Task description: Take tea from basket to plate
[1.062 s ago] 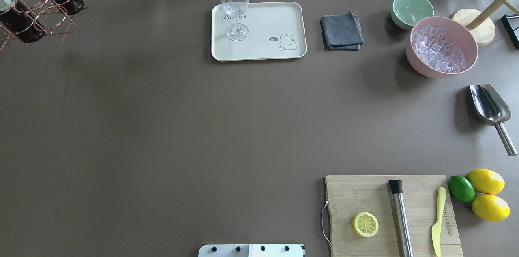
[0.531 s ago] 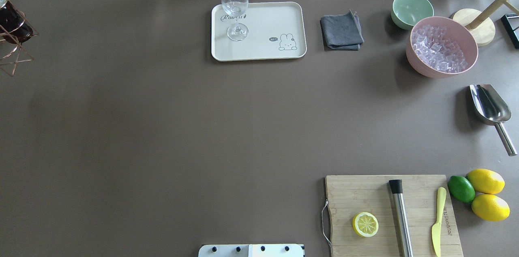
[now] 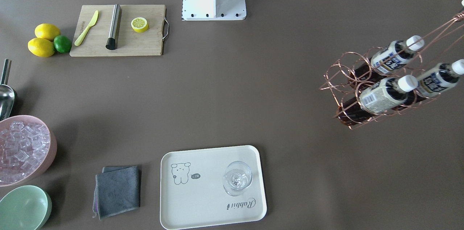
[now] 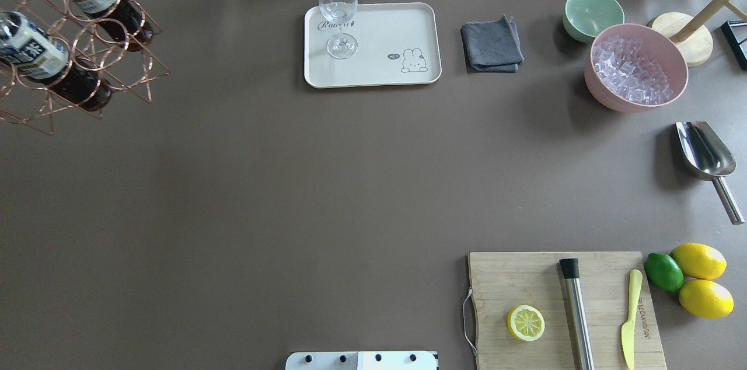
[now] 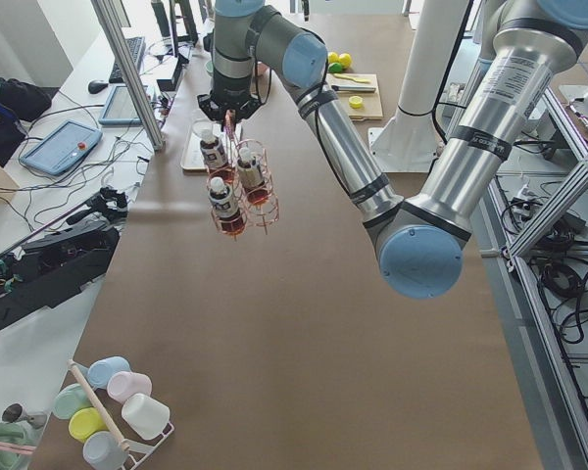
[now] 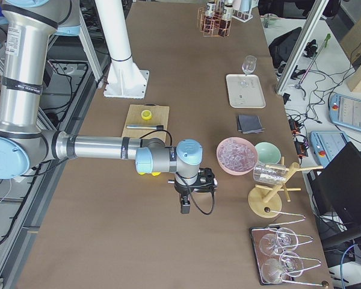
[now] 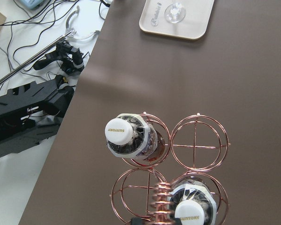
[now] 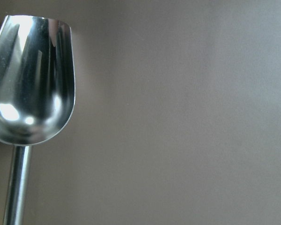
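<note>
Three tea bottles [image 3: 384, 95] in copper wire basket [image 7: 200, 146], hung tilted over counter [image 4: 292, 183] far left under left pincer [image 5: 225, 108], grip cannot be told; plate [image 4: 397, 25] far centre, wine glass [image 4: 338, 11] on it; right pincer [image 6: 185, 205] over steel scoop [image 8: 33, 79], grip cannot be told.

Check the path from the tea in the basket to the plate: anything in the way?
Nothing visible stands on the table between the basket and the plate. One snag: a wine glass stands on the plate's end nearest the basket, so the tea should land past it.
</note>
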You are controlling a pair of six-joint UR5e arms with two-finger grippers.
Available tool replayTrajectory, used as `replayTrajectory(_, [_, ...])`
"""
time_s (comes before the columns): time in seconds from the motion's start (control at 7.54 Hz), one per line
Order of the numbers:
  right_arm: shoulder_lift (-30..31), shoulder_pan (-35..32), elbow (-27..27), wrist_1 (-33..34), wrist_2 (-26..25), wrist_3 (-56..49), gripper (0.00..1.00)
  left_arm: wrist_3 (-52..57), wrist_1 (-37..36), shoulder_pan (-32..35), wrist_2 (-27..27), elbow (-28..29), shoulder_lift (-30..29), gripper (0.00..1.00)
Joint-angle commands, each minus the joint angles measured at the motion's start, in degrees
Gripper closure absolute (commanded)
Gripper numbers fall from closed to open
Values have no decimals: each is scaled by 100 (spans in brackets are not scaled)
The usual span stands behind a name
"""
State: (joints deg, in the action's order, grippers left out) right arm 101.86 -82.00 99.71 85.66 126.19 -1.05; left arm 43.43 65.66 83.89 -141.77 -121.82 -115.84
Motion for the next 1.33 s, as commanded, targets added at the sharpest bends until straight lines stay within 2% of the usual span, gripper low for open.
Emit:
replayTrajectory(0.0, [-8,0,-39,-504,-42,-203,1,-878,16,-1126,35,-184,-474,100])
replayTrajectory(0.13, [-17,0,-40,-498,219,-185,1,-1046,17,-1469,61,-228,-614,100])
replayTrajectory(0.27, [-25,26,-31,-472,1057,-159,1,-1073,121,-1855,70,-220,-729,100])
replayTrajectory(0.4, [-43,217,13,-471,1352,-124,1,-1065,383,-2146,192,-150,-738,100])
replayTrajectory(0.66, [-664,403,-31,-436,1765,1046,1,-1056,1139,-2569,378,323,-869,100])
replayTrajectory(1.19, [-1597,1175,74,-436,2145,3368,1,-1449,1159,-3272,500,563,-1538,100])
